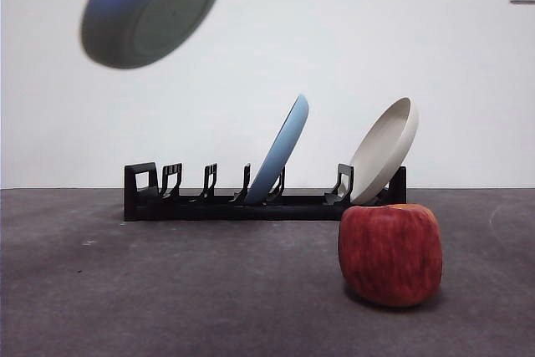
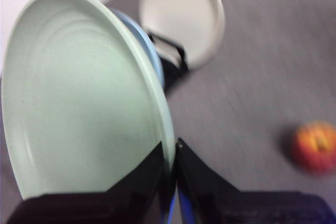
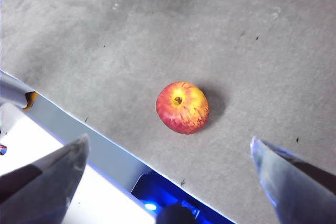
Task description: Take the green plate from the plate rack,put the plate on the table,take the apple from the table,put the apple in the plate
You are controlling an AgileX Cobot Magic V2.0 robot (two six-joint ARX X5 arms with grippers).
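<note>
Nearest the front camera, the apple (image 1: 390, 254) sat on the table (image 1: 167, 290), just ahead of the plate rack (image 1: 217, 202). High above the rack's empty end, the left gripper (image 2: 171, 156) pinched the green plate (image 1: 153, 7) by its rim, tilted, with bare table below it. Over the apple, the right gripper (image 3: 168, 169) hung with jaws wide apart, holding nothing.

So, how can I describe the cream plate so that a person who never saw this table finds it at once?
Find the long black plate rack at the back of the grey table. The cream plate leans in the rack's end slot, just behind the red apple. The only other plate in the rack is light blue, and the green plate is in the air, pinched by the left gripper.
</note>
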